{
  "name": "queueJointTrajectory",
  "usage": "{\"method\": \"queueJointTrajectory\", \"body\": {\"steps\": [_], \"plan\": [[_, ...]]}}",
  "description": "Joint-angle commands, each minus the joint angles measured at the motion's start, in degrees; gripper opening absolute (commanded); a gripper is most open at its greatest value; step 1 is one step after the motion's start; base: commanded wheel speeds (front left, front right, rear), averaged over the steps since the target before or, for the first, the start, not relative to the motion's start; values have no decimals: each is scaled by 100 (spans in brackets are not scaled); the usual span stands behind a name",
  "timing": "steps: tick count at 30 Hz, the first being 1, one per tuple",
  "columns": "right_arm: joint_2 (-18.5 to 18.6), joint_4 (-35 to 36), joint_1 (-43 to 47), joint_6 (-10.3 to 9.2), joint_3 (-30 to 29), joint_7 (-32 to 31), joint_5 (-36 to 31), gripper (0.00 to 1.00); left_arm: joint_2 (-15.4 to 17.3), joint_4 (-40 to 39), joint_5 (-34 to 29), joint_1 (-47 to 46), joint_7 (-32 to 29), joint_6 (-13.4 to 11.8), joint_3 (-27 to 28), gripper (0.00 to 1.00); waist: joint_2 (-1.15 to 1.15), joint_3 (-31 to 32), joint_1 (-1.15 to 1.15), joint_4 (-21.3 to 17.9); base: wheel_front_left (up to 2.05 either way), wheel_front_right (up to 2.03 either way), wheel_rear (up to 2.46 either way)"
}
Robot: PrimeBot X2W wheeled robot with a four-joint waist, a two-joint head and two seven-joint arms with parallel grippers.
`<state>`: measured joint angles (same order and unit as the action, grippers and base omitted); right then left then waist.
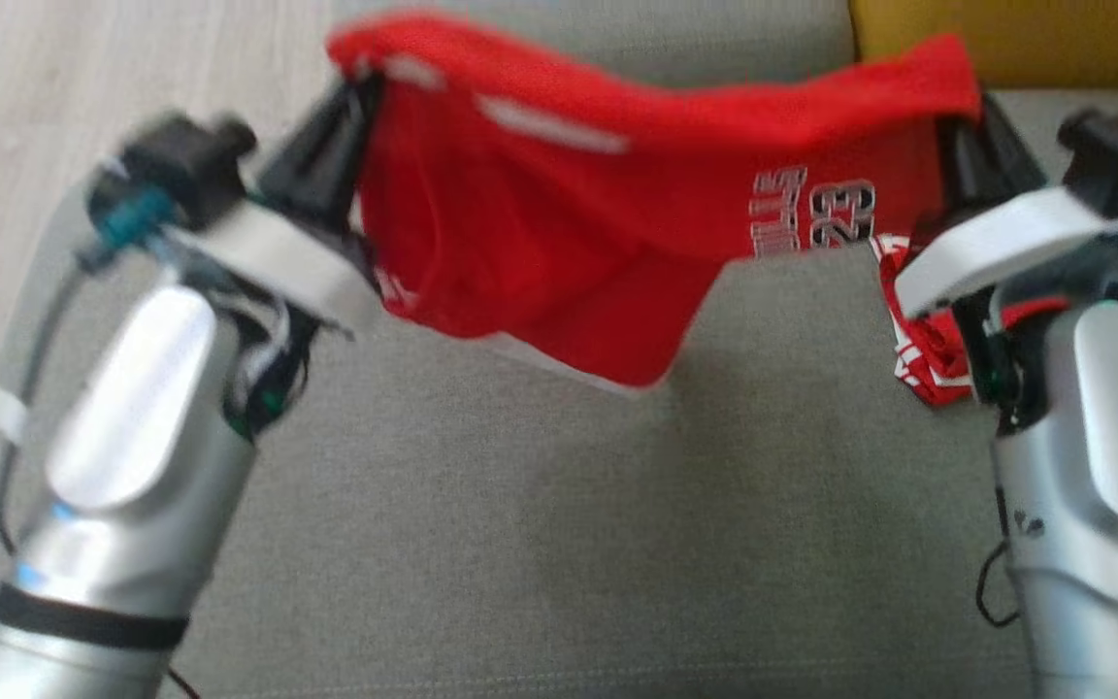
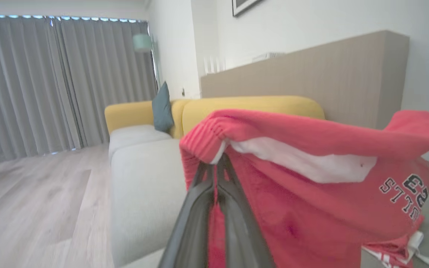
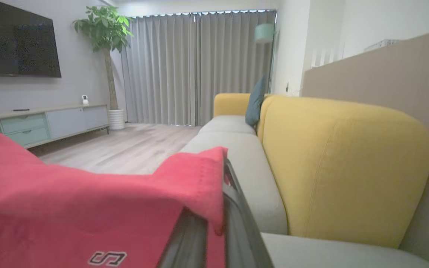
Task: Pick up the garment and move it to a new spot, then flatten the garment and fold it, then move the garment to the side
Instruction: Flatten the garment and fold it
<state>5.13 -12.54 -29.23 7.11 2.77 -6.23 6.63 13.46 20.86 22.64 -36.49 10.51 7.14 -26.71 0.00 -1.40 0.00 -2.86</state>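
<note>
Garment (image 1: pixel 559 223) stretched left-right (airborne); left claw (image 1: pixel 357 102), right claw (image 1: pixel 962 131) both gripping corners.

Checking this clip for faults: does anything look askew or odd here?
The red garment hangs bunched and sagging between the left gripper and right gripper above the grey sofa seat, white lining showing. Nothing looks torn or spilled.

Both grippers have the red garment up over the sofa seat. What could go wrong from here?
1. The garment hangs bunched and doubled between the left gripper and right gripper; set down like this, it may land creased, not flat.
2. Another, striped garment lies on the seat by the right forearm; it might snag there.
</note>
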Motion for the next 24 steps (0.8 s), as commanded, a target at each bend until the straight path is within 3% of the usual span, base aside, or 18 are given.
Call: {"method": "queueJointTrajectory", "body": {"steps": [1, 7, 12, 20, 24], "plan": [[-42, 250, -286, 37, 92, -85, 30, 0, 238, -356, 118, -414, -150, 25, 305, 0, 0, 95, 0, 47, 0, 0, 0], [-131, 230, -424, 37, 199, -294, 143, 0, 413, -706, 335, -564, -625, 27, 340, 0, 0, -19, 0, 90, 0, 0, 0], [-152, -330, -1066, 37, 405, -197, 101, 0, 459, -379, 541, -863, -756, 31, 325, 0, 0, -392, 0, 41, 0, 0, 0], [-201, -1817, -2901, 37, 269, 933, -286, 0, 462, 857, 439, -2224, 1, 27, 449, 0, 0, -926, 0, -80, 0, 0, 0], [-218, -2328, -3284, 37, 61, 1423, -371, 0, 341, 1234, 365, -2610, 270, 26, 488, 0, 0, -1034, 0, -75, 0, 0, 0]]}}
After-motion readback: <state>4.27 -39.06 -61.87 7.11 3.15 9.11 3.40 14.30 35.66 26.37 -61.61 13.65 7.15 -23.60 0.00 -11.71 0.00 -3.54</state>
